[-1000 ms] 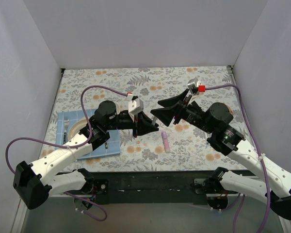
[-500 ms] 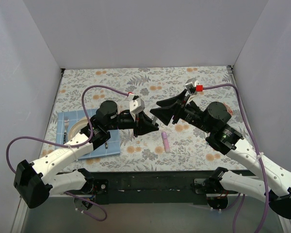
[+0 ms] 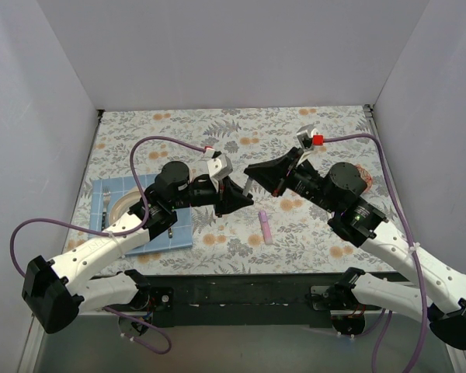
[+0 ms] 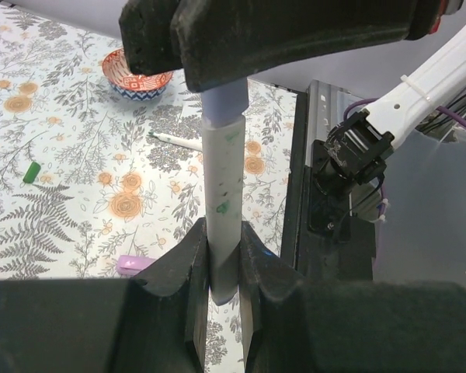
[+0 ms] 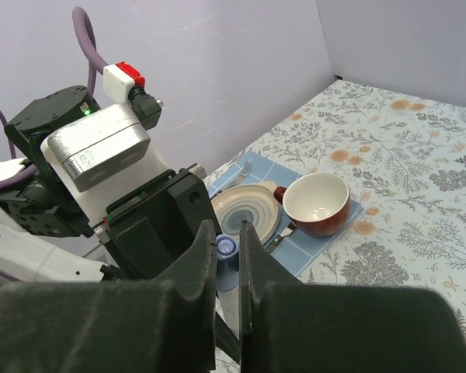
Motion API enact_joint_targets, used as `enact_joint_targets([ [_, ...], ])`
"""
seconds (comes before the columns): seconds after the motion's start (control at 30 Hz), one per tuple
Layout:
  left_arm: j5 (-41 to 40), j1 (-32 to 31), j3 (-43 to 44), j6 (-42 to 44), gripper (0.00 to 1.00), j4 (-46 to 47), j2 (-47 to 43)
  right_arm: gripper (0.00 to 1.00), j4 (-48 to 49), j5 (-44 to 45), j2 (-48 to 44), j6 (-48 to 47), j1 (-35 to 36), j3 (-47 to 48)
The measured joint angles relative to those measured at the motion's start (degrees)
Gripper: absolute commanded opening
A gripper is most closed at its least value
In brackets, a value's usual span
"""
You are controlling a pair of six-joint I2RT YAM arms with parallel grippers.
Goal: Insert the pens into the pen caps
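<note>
My left gripper [image 4: 224, 260] is shut on the lower end of a white pen [image 4: 224, 186], held upright in the left wrist view. A purple pen cap [image 4: 222, 101] sits on the pen's upper end. My right gripper [image 5: 227, 250] is shut on that purple cap [image 5: 227, 247], seen end-on between its jaws. In the top view the left gripper [image 3: 234, 198] and the right gripper [image 3: 252, 176] meet above the middle of the table. A thicker pink pen [image 3: 265, 226] lies on the cloth just below them. Another thin pen [image 4: 179, 141] and a green cap [image 4: 33, 172] lie on the table.
A blue mat [image 3: 171, 233] at the left carries a plate [image 3: 123, 203], a fork [image 3: 106, 203] and a red mug [image 5: 317, 203]. An orange-and-blue bowl [image 4: 136, 74] stands at the right, near the right arm. White walls enclose the flowered tabletop [image 3: 217, 132].
The right gripper has closed its jaws on the purple cap. The left gripper still holds the pen, turned slightly.
</note>
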Motion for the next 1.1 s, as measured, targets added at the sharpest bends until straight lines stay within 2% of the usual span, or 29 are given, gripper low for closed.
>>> enact_joint_targets([
  [0.47, -5.0, -0.9, 4.3, 1.9, 0.00, -12.0, 4.4, 0.01, 4.4, 6.1, -1.7, -0.6, -0.2, -8.6],
  [0.77, -5.4, -1.0, 4.4, 2.1, 0.00, -13.4, 6.5, 0.01, 13.6, 7.0, -2.2, 3.9, -1.1, -16.0],
  [1.1, -5.5, -0.8, 4.4, 2.5, 0.00, -13.7, 7.3, 0.01, 18.4, 7.0, -0.2, 10.2, -1.6, -18.5],
])
